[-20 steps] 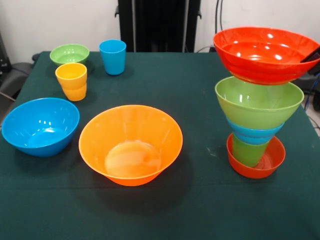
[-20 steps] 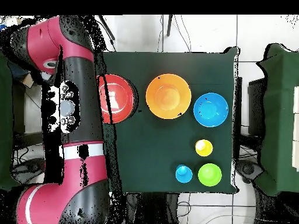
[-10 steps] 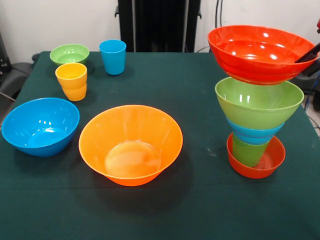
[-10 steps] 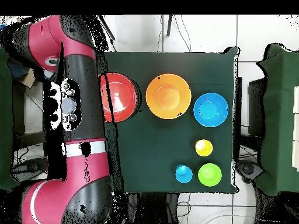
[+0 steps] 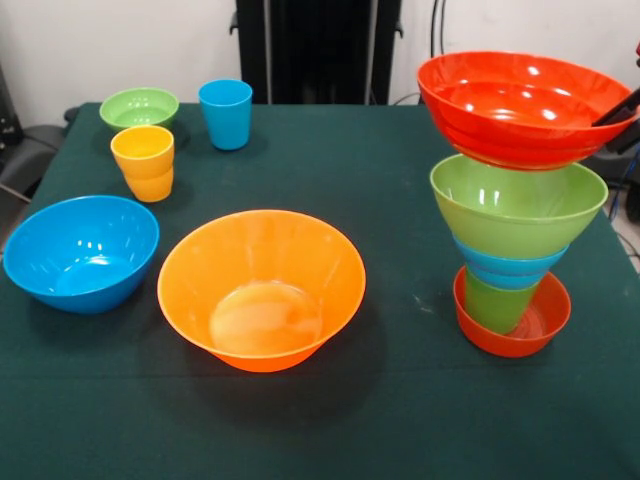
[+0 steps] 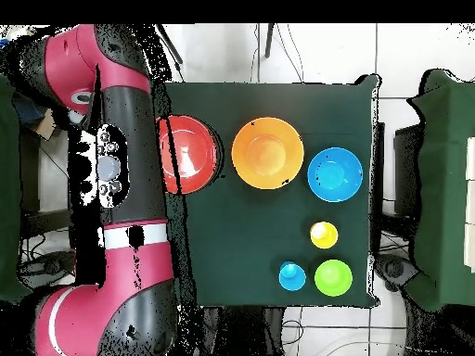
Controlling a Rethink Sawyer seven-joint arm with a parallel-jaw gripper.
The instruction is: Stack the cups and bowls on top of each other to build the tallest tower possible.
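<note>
The tower stands at the right of the front view: a small red-orange bowl (image 5: 514,338) at the base, then a green cup (image 5: 497,305), a small blue bowl (image 5: 505,268) and a large green bowl (image 5: 518,210). On top sits a very large red bowl (image 5: 525,105), also seen from above (image 6: 188,154). My gripper (image 5: 622,112) reaches in from the right edge, shut on that red bowl's rim; most of it is out of frame. Loose on the cloth are an orange bowl (image 5: 262,288), a blue bowl (image 5: 80,250), a yellow-orange cup (image 5: 143,162), a blue cup (image 5: 226,113) and a small green bowl (image 5: 139,108).
The table (image 5: 400,180) wears a dark green cloth. My red and black arm (image 6: 121,185) runs along the table's left edge in the overhead view, beside the tower. The loose cups and small green bowl cluster at one corner (image 6: 315,264).
The large red bowl has shifted slightly left and still sits tilted over the green bowl. The arm has shifted a little along the table edge.
</note>
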